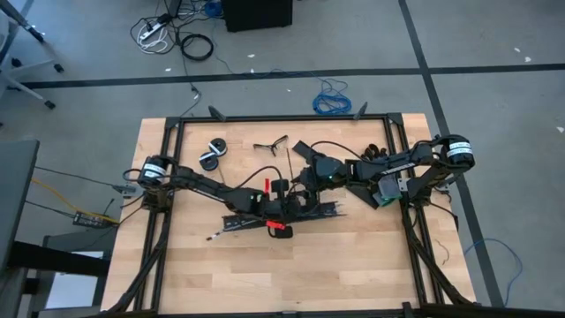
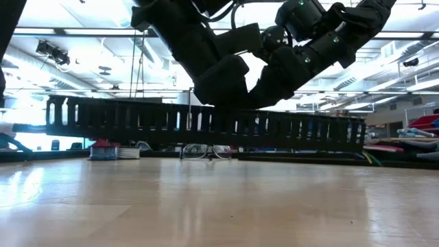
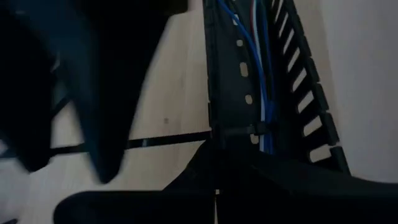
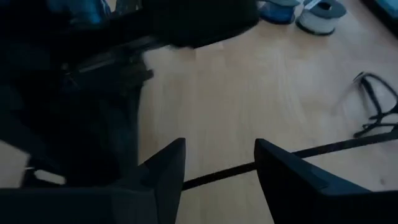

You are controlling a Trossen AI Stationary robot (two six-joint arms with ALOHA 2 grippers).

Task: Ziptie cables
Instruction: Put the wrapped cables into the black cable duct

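Black slotted tray (image 3: 249,81) — blue wires (image 3: 264,87) — pale wooden table (image 1: 353,256).

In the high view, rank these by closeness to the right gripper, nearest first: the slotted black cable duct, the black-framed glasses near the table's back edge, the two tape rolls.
From the right gripper:
1. Slotted black cable duct, just in front of it, mid-table.
2. Black-framed glasses, toward the back edge.
3. Tape rolls, farthest, toward the left arm's side.

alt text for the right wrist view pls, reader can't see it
The right gripper, jaws open, hovers over a wooden table with a thin black ziptie running across beneath it. The other arm fills the side as a dark blur; two tape rolls and black-framed glasses lie farther off.
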